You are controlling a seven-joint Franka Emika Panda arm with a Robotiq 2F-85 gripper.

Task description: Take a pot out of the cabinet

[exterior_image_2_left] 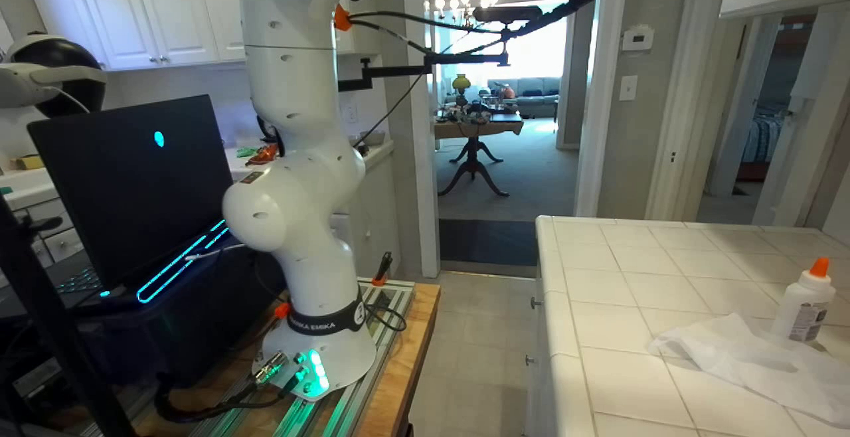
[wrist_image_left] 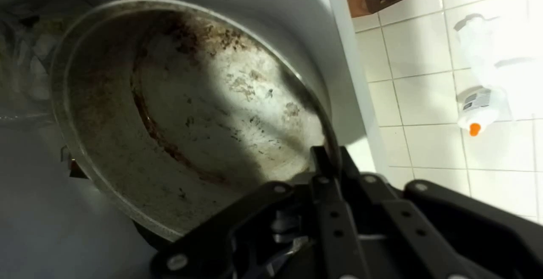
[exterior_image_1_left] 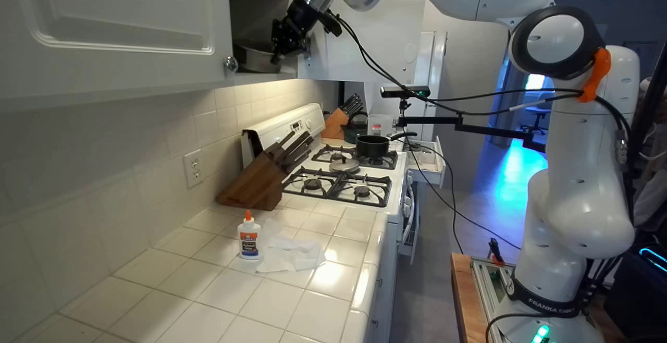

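Observation:
The grey-steel pot (exterior_image_1_left: 255,58) sits in the open white cabinet (exterior_image_1_left: 250,12), near the front edge of its shelf. In the wrist view the round pot (wrist_image_left: 203,101) shows its stained inside, with the cabinet's front edge (wrist_image_left: 358,79) to its right. My gripper (wrist_image_left: 333,156) has one finger inside and one outside the pot's near rim, closed on it. In an exterior view the gripper (exterior_image_1_left: 279,57) reaches down to the pot's right side at the cabinet opening. The pot's handle does not show. The pot's underside is hidden.
A clear plastic bag (wrist_image_left: 25,67) lies beside the pot in the cabinet. A cabinet door with a knob (exterior_image_1_left: 230,64) borders the opening. Below are a knife block (exterior_image_1_left: 255,179), a glue bottle (exterior_image_1_left: 249,236), crumpled paper (exterior_image_1_left: 292,253) and a stove with a black pan (exterior_image_1_left: 372,146).

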